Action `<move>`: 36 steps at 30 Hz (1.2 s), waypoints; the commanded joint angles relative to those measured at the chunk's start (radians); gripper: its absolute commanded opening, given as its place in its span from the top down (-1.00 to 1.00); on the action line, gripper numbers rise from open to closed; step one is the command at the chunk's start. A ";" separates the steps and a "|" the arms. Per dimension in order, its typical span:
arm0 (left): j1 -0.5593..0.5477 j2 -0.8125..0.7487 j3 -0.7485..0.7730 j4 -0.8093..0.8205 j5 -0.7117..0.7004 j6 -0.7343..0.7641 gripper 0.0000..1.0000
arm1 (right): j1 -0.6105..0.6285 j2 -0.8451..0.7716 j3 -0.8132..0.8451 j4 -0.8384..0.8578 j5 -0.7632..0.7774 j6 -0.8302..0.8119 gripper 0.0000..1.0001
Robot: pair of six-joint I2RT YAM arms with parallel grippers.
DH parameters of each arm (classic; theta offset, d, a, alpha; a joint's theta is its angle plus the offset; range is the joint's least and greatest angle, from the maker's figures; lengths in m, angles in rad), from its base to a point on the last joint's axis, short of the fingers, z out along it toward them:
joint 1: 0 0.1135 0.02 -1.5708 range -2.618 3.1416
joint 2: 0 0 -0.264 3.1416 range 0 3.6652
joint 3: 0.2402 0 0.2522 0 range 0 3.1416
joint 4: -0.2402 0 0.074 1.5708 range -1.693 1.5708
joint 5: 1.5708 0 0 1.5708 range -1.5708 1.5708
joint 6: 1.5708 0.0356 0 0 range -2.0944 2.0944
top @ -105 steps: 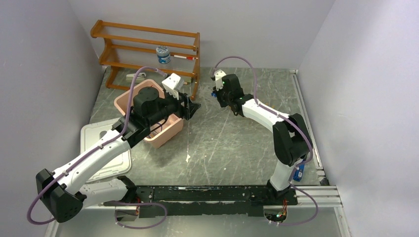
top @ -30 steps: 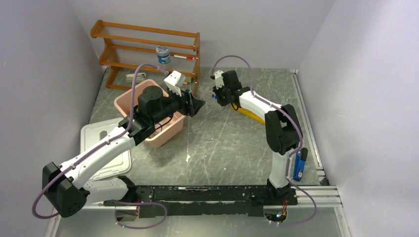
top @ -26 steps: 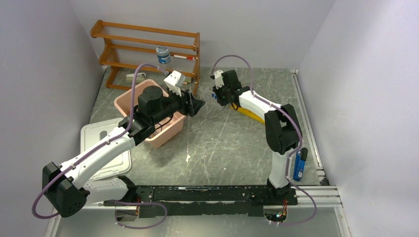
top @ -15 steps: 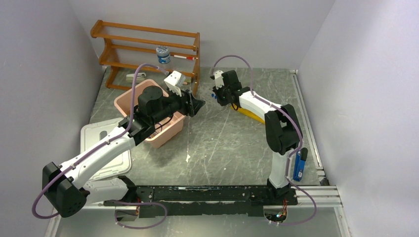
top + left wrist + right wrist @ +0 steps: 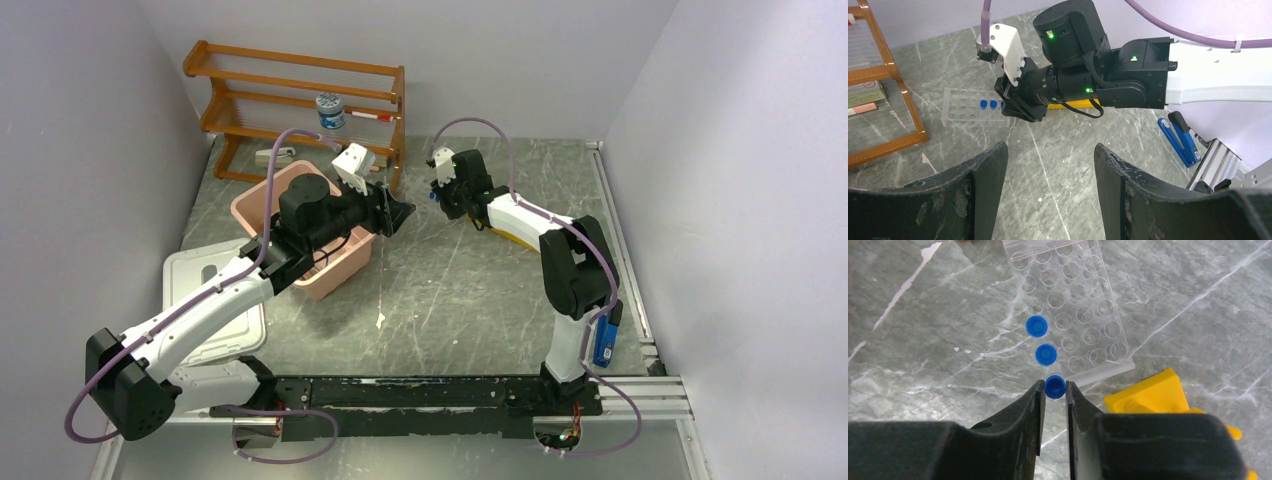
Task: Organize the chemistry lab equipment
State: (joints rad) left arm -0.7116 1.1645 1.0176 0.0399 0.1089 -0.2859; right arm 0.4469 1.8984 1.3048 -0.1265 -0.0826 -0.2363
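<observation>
My right gripper (image 5: pixel 1053 391) is shut on a blue-capped tube (image 5: pixel 1054 385) at the near edge of a clear holed rack (image 5: pixel 1073 310). Two more blue-capped tubes (image 5: pixel 1037 326) stand in that rack. A yellow rack (image 5: pixel 1148 392) lies just right of it, partly under my right arm (image 5: pixel 510 236). In the top view the right gripper (image 5: pixel 438 196) is at the back centre. My left gripper (image 5: pixel 1048 170) is open and empty, held above the table and facing the right gripper (image 5: pixel 1015 106) and the clear rack (image 5: pixel 965 107). In the top view the left gripper (image 5: pixel 397 213) hangs beside the pink bin.
A pink bin (image 5: pixel 262 201) sits under my left arm, with a white lid (image 5: pixel 190 275) to its left. A wooden shelf (image 5: pixel 290 100) at the back left holds a blue-labelled jar (image 5: pixel 330 110). A blue-handled tool (image 5: pixel 603 342) lies by the right arm's base.
My right arm has swung its elbow slightly left and partly uncovered the yellow rack, while its gripper came down a little over the clear rack. My left arm edged slightly right, then held still.
</observation>
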 commanded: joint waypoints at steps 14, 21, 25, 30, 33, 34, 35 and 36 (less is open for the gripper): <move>-0.003 -0.016 0.028 -0.037 -0.075 -0.027 -0.41 | -0.023 -0.136 0.028 -0.001 0.027 0.184 -0.28; 0.002 -0.027 0.056 -0.203 -0.313 -0.089 -0.45 | -0.028 -0.217 0.015 -0.014 0.044 0.308 -0.20; 0.100 -0.036 0.106 -0.373 -0.445 -0.169 -0.36 | -0.029 -0.294 -0.041 0.014 0.016 0.364 -0.15; 0.311 -0.052 0.144 -0.554 -0.487 -0.214 -0.27 | -0.027 -0.391 -0.114 0.047 0.013 0.459 -0.05; 0.410 -0.057 0.148 -0.656 -0.537 -0.217 -0.26 | -0.027 -0.432 -0.148 0.056 0.005 0.506 0.07; 0.450 -0.061 0.143 -0.683 -0.542 -0.216 -0.26 | -0.026 -0.442 -0.161 0.057 -0.004 0.518 0.10; 0.488 -0.066 0.134 -0.703 -0.539 -0.210 -0.26 | -0.025 -0.452 -0.170 0.062 -0.012 0.525 0.14; 0.533 -0.070 0.125 -0.718 -0.526 -0.205 -0.25 | -0.023 -0.460 -0.178 0.063 -0.018 0.532 0.17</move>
State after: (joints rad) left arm -0.2981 1.1217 1.1378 -0.5110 -0.3683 -0.4831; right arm 0.4217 1.4757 1.1652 -0.0982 -0.0719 0.2237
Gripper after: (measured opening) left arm 0.631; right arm 0.441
